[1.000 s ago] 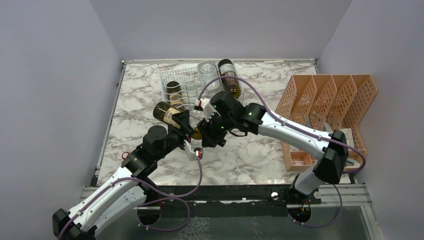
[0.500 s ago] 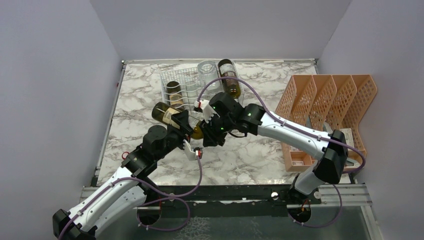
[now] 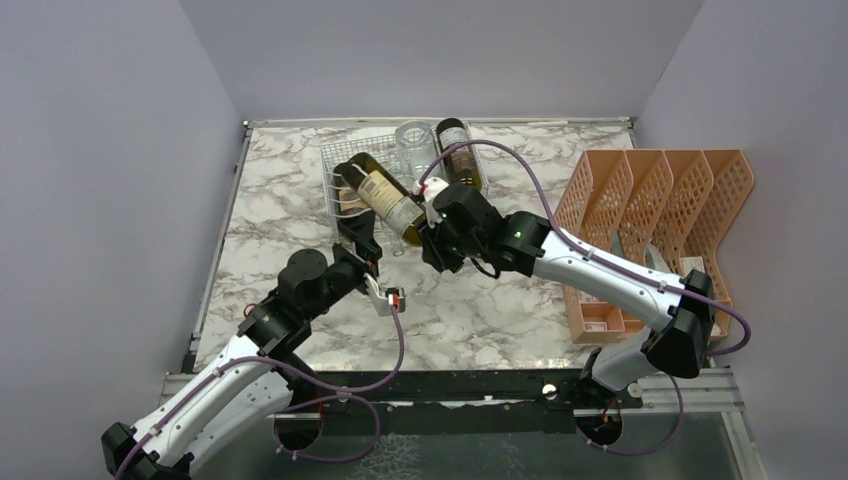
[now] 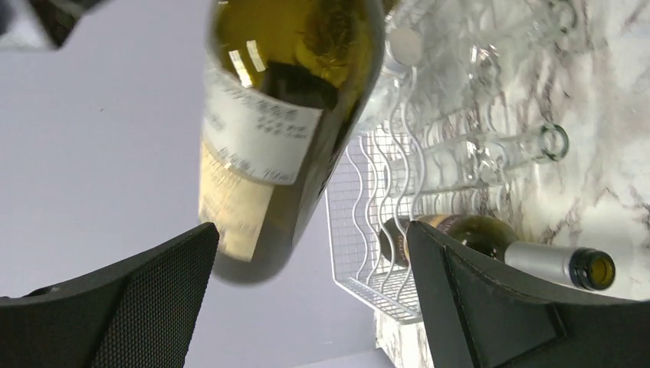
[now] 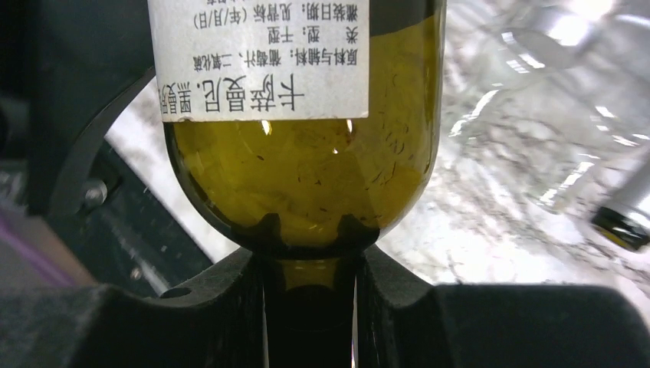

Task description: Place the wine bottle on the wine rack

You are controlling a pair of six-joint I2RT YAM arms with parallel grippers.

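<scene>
Olive-green wine bottle [image 3: 382, 197], white label [image 5: 257, 57], aslant above wine rack [image 4: 364, 230]

The surface [image 3: 290, 190] is being lit brightly and evenly from above, with soft shadows being cast. In the right wrist view, the far background is being blurred and overexposed; highlights are being reflected off the wine bottle [image 5: 306, 176].
</scene>
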